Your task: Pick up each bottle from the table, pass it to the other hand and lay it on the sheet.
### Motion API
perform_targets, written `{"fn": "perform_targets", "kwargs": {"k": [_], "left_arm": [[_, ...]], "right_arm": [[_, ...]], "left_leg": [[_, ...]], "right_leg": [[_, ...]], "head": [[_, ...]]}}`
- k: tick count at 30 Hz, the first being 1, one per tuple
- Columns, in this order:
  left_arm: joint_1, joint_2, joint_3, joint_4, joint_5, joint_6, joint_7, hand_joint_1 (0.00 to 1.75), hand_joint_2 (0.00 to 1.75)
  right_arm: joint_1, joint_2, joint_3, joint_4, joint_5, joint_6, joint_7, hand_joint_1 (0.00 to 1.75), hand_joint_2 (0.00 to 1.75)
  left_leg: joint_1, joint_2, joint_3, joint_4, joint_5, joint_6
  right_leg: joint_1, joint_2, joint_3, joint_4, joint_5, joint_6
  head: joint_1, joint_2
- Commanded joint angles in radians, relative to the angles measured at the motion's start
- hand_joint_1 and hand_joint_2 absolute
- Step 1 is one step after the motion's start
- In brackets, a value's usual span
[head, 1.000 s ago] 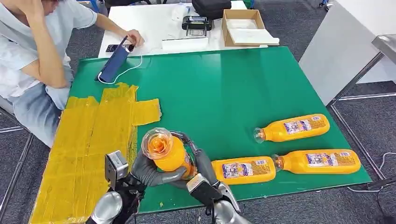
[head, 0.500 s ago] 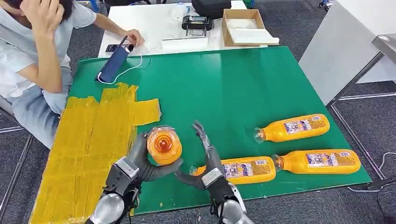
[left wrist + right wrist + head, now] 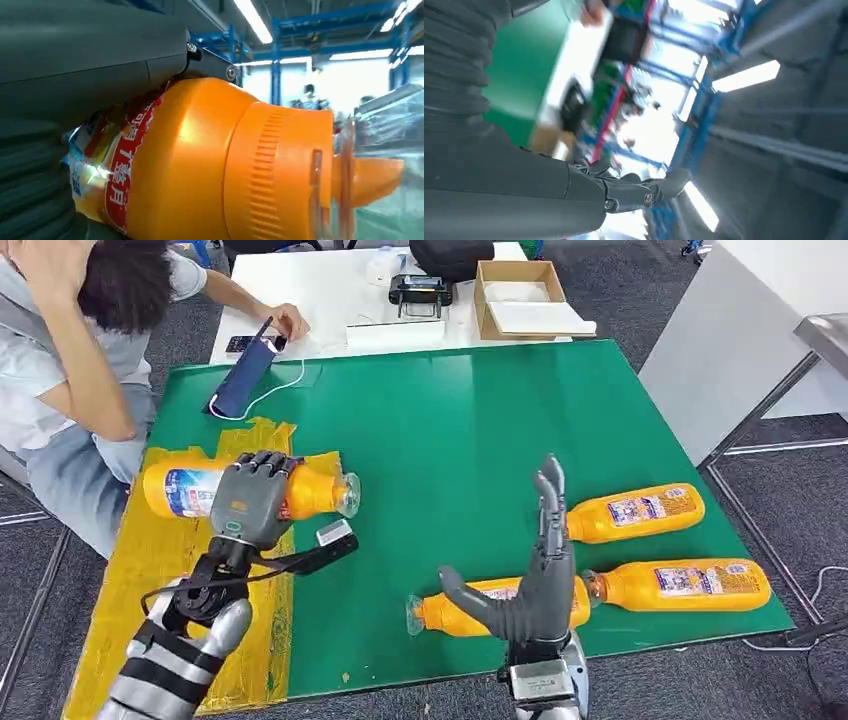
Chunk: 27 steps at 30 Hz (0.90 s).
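Note:
My left hand [image 3: 250, 502] grips an orange juice bottle [image 3: 310, 490] around its middle and holds it on its side over the yellow sheet [image 3: 180, 570], clear cap toward the table's middle. The left wrist view has that bottle [image 3: 210, 160] close up under the grey thumb. Nothing is in my right hand [image 3: 535, 585], which stands upright near the front edge with its fingers straight and together. Behind it a second orange bottle [image 3: 450, 612] lies on the green table [image 3: 450, 420]. To the right lie two other bottles [image 3: 635, 513] [image 3: 685, 585].
A person [image 3: 70, 370] sits at the table's left corner, one hand on the white desk [image 3: 330, 285] behind. A dark blue pouch [image 3: 242, 378] with a white cable lies at the green table's back left. On the desk stand a cardboard box [image 3: 525, 295] and a black device [image 3: 420, 290].
My right hand let go of the bottle and drew back to the right, opening upright. My left hand carried the bottle left over the yellow sheet and turned it onto its side.

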Motion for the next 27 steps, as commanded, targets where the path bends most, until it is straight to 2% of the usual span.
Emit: {"fn": "perform_targets", "kwargs": {"k": [1,6,12,16,22,23,24,25,27], "left_arm": [[-0.221,-0.038,-0.019,0.427,-0.025,-0.051,0.076,1.75,1.75],[-0.262,-0.069,-0.009,0.561,-0.07,-0.086,0.132,1.75,1.75],[-0.292,-0.112,0.02,0.734,-0.007,-0.136,0.123,1.75,1.75],[-0.305,-0.109,0.036,0.81,0.044,-0.155,0.103,1.75,1.75],[-0.306,-0.103,0.036,0.817,0.048,-0.148,0.096,1.75,1.75],[-0.31,-0.108,0.041,0.825,0.059,-0.153,0.096,0.59,1.75],[-0.311,-0.107,0.043,0.832,0.07,-0.152,0.094,0.09,1.75],[-0.311,-0.103,0.041,0.838,0.071,-0.153,0.096,0.0,1.75],[-0.309,-0.098,0.043,0.855,0.082,-0.139,0.095,0.0,1.75]], "right_arm": [[-0.01,-0.038,-0.016,-0.091,0.068,-0.135,-0.011,0.0,1.75],[-0.026,-0.053,0.0,-0.099,0.108,-0.174,0.007,0.0,1.75],[-0.072,-0.065,0.025,-0.028,0.168,-0.154,0.061,0.0,1.75],[-0.086,-0.068,0.03,0.003,0.176,-0.148,0.071,0.0,1.75],[-0.086,-0.068,0.03,0.008,0.175,-0.15,0.07,0.0,1.75],[-0.088,-0.071,0.033,0.005,0.173,-0.146,0.07,0.0,1.75],[-0.098,-0.077,0.04,0.012,0.173,-0.134,0.077,0.0,1.75],[-0.107,-0.084,0.046,0.023,0.182,-0.115,0.088,0.0,1.75],[-0.121,-0.086,0.054,0.047,0.204,-0.101,0.104,0.0,1.75]], "left_leg": [[0.001,-0.004,0.006,0.0,-0.002,-0.003],[0.001,-0.001,0.004,0.0,-0.001,-0.002],[0.001,0.0,0.003,0.0,-0.001,-0.002],[0.001,0.001,0.005,0.0,-0.002,-0.002],[0.001,0.001,0.004,0.0,-0.002,-0.002],[0.001,0.001,0.003,0.0,-0.002,-0.002],[0.001,0.001,0.006,0.0,-0.003,-0.003],[0.001,0.001,0.005,0.0,-0.002,-0.002],[0.001,0.003,0.006,0.0,-0.003,-0.003]], "right_leg": [[0.001,-0.005,0.007,0.0,-0.003,-0.002],[0.001,-0.003,0.005,0.0,-0.002,-0.002],[0.001,-0.001,0.004,-0.001,-0.001,-0.001],[0.001,0.0,0.006,-0.001,-0.001,-0.002],[0.001,0.0,0.005,0.0,-0.002,-0.002],[0.001,0.0,0.004,0.0,-0.001,-0.002],[0.002,-0.001,0.007,0.0,-0.002,-0.003],[0.002,0.0,0.006,0.0,-0.002,-0.002],[0.002,0.001,0.007,0.0,-0.001,-0.002]], "head": [[0.0,0.0],[0.0,0.0],[0.0,0.0],[0.0,0.0],[0.0,0.0],[-0.001,0.0],[0.0,0.0],[0.0,0.0],[0.0,0.0]]}}
